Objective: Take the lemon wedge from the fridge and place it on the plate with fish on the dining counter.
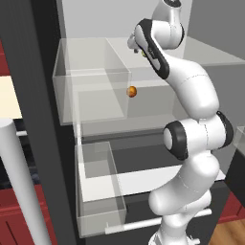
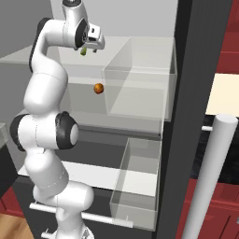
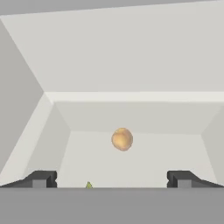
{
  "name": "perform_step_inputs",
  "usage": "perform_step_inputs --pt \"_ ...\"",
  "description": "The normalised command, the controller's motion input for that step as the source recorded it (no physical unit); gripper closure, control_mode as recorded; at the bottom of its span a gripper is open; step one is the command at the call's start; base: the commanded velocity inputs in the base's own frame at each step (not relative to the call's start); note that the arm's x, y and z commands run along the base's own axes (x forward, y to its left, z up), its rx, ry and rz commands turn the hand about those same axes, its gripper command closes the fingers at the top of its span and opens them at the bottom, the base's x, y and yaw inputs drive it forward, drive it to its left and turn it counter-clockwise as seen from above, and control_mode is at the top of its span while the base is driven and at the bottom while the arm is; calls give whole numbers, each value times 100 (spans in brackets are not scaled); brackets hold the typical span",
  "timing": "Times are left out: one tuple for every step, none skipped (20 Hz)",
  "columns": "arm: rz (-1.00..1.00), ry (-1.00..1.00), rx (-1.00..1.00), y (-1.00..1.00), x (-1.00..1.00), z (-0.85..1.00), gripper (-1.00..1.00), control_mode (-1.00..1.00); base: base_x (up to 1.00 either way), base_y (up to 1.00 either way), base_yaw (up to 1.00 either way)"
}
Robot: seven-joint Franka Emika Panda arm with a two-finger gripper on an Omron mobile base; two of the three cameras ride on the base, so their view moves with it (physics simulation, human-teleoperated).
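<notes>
The lemon wedge (image 2: 84,51) is sitting on an upper shelf inside the fridge (image 2: 140,28), a tiny yellow-green point just under the robot's hand; in the hand view its tip (image 3: 89,185) is peeking up at the bottom edge, between the two finger tips and nearer the left one. The gripper (image 3: 111,178) is hanging right over it with its jaws spread wide, gripping nothing. Farther back in the white interior, a small orange-brown ball (image 1: 131,91) is showing (image 2: 98,88) beside a clear bin (image 1: 91,81). Below, a second clear bin (image 2: 137,182) is fixed to the inside of the open door. A long silver bar handle (image 2: 210,177) is rising at the edge of the open door.
</notes>
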Motion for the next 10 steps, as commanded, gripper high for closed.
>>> perform_step_inputs --pt "0 1 0 0 0 -16 -100 -100 0 0 0" --pt "0 0 0 0 0 -9 -100 -100 0 0 0" --pt "0 0 0 0 0 -11 -100 -100 0 0 0" --pt "0 0 0 0 0 -14 -100 -100 0 0 0" --pt "0 0 0 0 0 -10 -100 -100 0 0 0" --pt "0 0 0 0 0 -9 -100 -100 0 0 0" --pt "0 0 0 0 0 -11 -100 -100 0 0 0" --pt "0 0 0 0 0 -10 -100 -100 0 0 0" --pt "0 0 0 0 0 -11 -100 -100 0 0 0" --pt "0 0 0 0 -5 -9 100 -100 0 0 0"
